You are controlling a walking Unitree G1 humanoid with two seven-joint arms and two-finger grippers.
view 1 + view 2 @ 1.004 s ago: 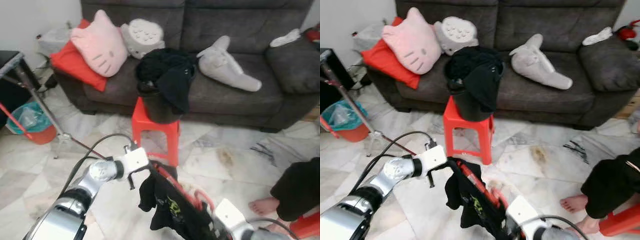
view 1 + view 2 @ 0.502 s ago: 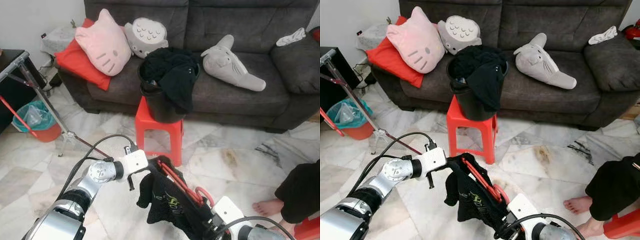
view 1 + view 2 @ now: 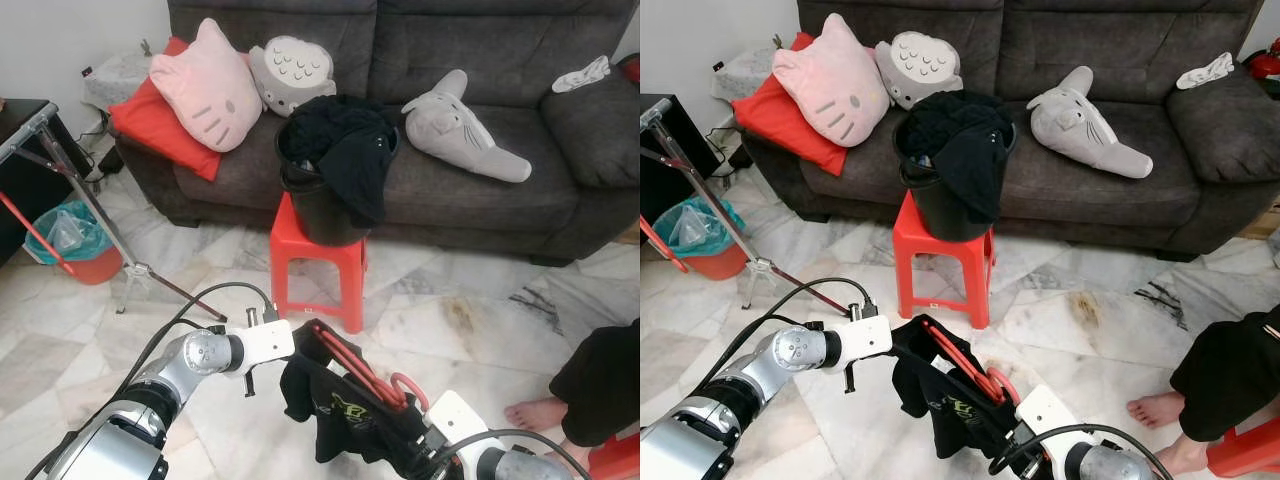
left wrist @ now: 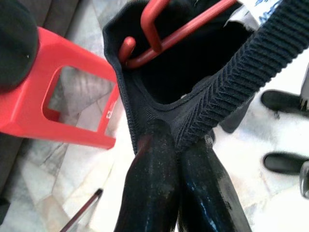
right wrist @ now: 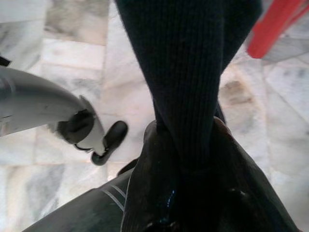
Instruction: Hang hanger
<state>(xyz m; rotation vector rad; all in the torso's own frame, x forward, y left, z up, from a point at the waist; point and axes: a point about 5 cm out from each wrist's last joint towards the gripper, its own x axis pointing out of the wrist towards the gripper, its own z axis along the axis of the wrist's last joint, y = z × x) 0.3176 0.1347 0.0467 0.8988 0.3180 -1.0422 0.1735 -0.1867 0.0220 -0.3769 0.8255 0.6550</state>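
Marble living-room floor before a grey sofa (image 3: 560, 190): a red hanger (image 3: 355, 365) sits inside a black garment (image 3: 335, 410) stretched between the left gripper (image 3: 288, 352) and right gripper (image 3: 415, 450), both clamped on ribbed fabric. Uneven pull could slip the hanger out near the red stool (image 3: 318, 262).

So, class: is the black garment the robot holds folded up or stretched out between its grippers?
Stretched out: the black garment spans from left gripper to right gripper, red hanger inside.
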